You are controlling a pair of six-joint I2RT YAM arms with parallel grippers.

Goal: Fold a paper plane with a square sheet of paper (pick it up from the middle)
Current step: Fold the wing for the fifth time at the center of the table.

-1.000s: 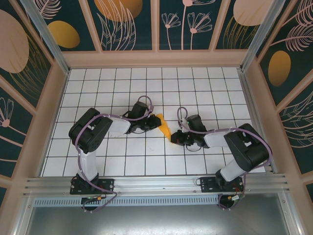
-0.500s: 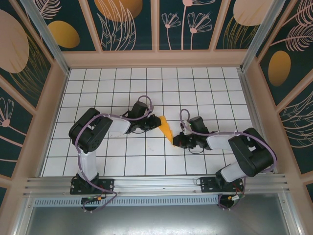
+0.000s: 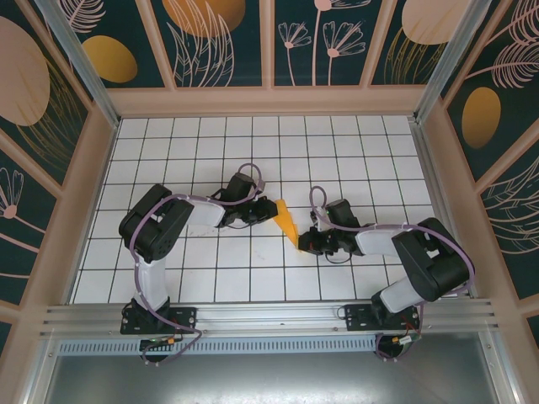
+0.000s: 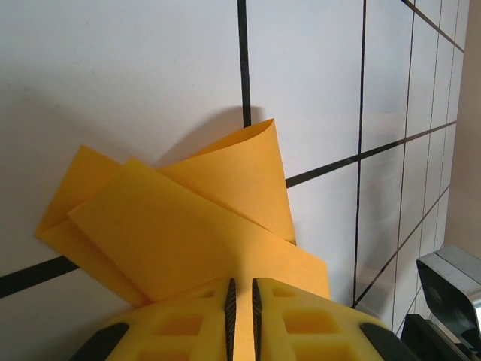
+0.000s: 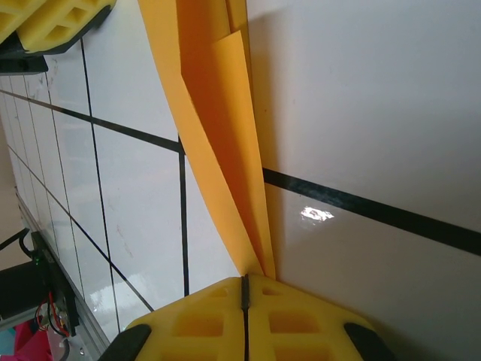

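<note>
The sheet of paper (image 3: 286, 220) is orange-yellow and folded into a narrow pointed strip. It is between both grippers just above the middle of the white tiled table (image 3: 253, 151). My left gripper (image 3: 268, 212) is slightly open at its wide far end. In the left wrist view the paper (image 4: 188, 226) shows several overlapping layers and one curled flap, with no layer pinched in the left gripper (image 4: 241, 301). My right gripper (image 3: 301, 242) is shut on the pointed near end. In the right wrist view the paper (image 5: 218, 150) runs up from the right gripper (image 5: 244, 282) toward the left fingers (image 5: 45, 22).
Patterned walls (image 3: 67, 210) with wooden frames enclose the table on the left, back and right. An aluminium rail (image 3: 269, 316) carrying both arm bases runs along the near edge. Purple cables loop over both forearms.
The right gripper has shifted slightly toward the near side and its arm has stretched out, drawing the paper longer and straighter. The left gripper has stayed in place.
</note>
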